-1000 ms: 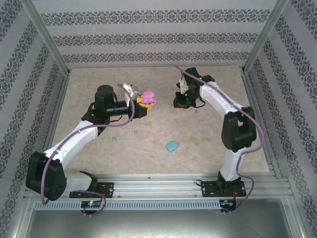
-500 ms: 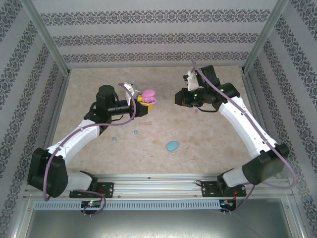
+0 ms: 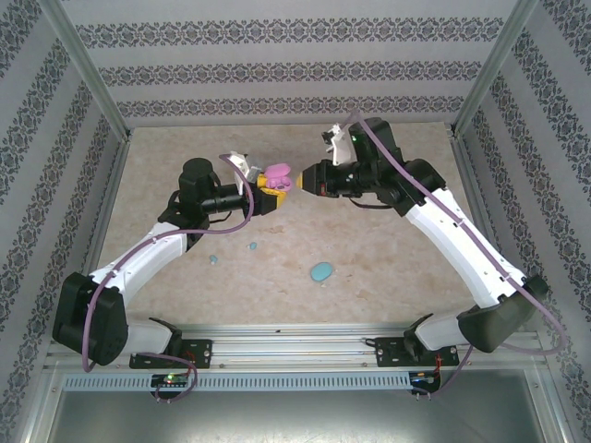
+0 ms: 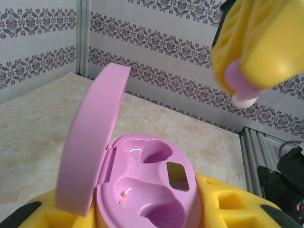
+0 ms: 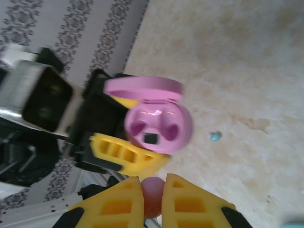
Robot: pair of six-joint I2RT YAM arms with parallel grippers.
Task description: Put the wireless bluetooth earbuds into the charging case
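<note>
Gripping the open pink charging case [image 3: 276, 172], the left tool [image 3: 270, 187] faces the right tool [image 3: 303, 182] above the worktop [image 3: 388, 249], tips near; left wrist: both sockets lie open to view, lid [image 4: 92, 142] raised; right wrist: yellow fingers [image 5: 118, 204], narrowed, pinch a pink earbud [image 5: 152, 197] just beside the case.

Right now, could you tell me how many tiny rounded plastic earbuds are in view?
3: one pink earbud pinched in the right gripper, and two light-blue earbuds apart on the tabletop beside the left arm. Others may be hidden.
</note>
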